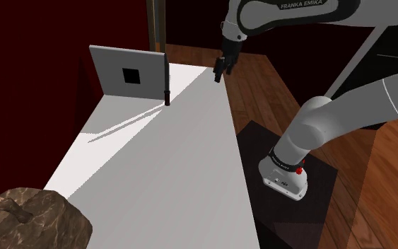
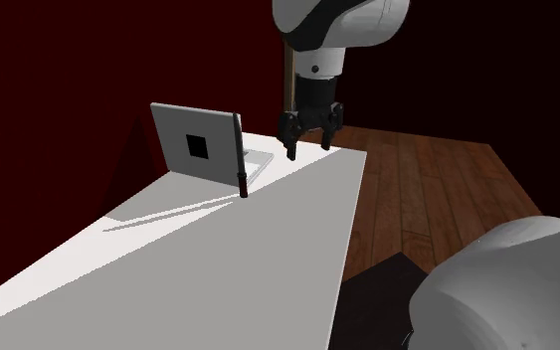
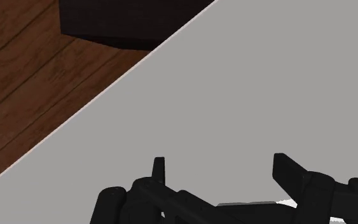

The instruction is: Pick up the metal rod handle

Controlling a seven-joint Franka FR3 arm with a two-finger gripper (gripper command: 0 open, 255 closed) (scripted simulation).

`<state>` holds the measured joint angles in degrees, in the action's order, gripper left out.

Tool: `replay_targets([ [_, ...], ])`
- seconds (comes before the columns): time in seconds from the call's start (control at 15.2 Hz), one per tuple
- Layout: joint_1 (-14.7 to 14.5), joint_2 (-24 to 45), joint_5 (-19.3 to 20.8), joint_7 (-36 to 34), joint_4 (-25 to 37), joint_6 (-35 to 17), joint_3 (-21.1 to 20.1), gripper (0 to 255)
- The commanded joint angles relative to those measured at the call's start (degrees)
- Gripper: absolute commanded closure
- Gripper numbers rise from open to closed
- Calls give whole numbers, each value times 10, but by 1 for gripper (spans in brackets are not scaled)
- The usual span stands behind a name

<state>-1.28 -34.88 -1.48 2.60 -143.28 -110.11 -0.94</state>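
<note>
A thin dark rod handle (image 1: 165,80) stands upright along the edge of a grey panel (image 1: 126,71) with a black square in it, at the far end of the white table (image 1: 162,163). In the second exterior view the rod handle (image 2: 241,159) sits on the panel's (image 2: 193,144) right edge. My gripper (image 1: 220,71) hangs open above the table's far corner, to the right of the rod handle and apart from it. From the second exterior view the gripper (image 2: 307,149) points down with nothing between its fingers. The wrist view has the gripper (image 3: 220,167) over bare table (image 3: 247,95) near its edge.
A brown rock-like lump (image 1: 27,219) lies at the table's near end. Wooden floor (image 1: 261,92) runs along the table's right side, with the dark stand (image 1: 289,205) on it. A dark post (image 1: 156,25) rises behind the panel.
</note>
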Motion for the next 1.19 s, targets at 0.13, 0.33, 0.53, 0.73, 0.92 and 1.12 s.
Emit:
replay_targets([
  [0.13, -9, 58, -2, 33, -17, -115, 6, 0],
  [0.33, -18, 112, -7, 59, -19, -198, 11, 0],
  [0.53, -27, 171, -15, 87, -10, -277, 16, 0],
  [0.73, -38, 234, -29, 119, 7, -349, 20, 0],
  [0.92, -49, 299, -51, 157, 34, -414, 23, 0],
  [1.12, -57, 364, -83, 202, 69, -470, 21, 0],
])
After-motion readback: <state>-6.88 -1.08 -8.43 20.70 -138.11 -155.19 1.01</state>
